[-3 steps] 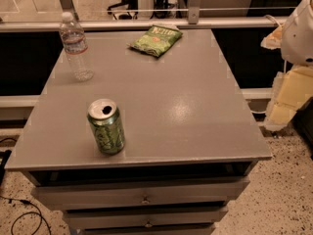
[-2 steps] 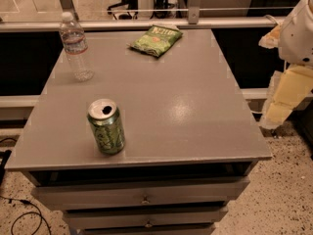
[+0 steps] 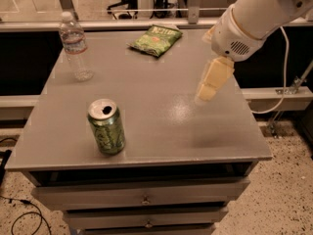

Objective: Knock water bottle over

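Note:
The water bottle (image 3: 75, 45) is a slim clear plastic bottle with a white cap and a pale label. It stands upright at the far left corner of the grey table (image 3: 156, 131). My gripper (image 3: 211, 84) hangs from the white arm above the right half of the table, pointing down, well to the right of the bottle and apart from it. It holds nothing that I can see.
A green soda can (image 3: 106, 127) stands upright near the front left of the table. A green chip bag (image 3: 155, 39) lies at the far middle. Drawers run below the table front. A rail and dark gap lie behind the table.
The arm has swung left from beyond the table's right edge to above its right half. The bottle, can and bag have not moved.

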You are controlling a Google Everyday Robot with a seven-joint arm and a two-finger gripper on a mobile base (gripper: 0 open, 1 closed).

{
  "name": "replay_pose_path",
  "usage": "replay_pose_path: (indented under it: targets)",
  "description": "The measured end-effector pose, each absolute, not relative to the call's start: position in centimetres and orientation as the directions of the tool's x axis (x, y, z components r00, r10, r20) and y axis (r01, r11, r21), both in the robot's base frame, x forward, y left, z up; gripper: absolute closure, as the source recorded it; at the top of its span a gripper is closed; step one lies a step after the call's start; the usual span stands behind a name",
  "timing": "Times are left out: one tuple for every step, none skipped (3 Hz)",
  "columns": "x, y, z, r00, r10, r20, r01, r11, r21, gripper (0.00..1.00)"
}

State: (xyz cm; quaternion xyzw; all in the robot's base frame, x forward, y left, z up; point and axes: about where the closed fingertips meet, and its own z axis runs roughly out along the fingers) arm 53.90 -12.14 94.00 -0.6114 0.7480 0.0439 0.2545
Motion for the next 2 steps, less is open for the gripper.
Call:
replay_pose_path:
  targets:
    - [53.9, -12.1, 94.0, -0.123, -0.892, -0.434, -0.937, 0.249, -0.246, 0.00]
    - [54.8, -10.9, 93.5, -0.115, -0.870, -0.480, -0.939, 0.252, -0.232, 0.00]
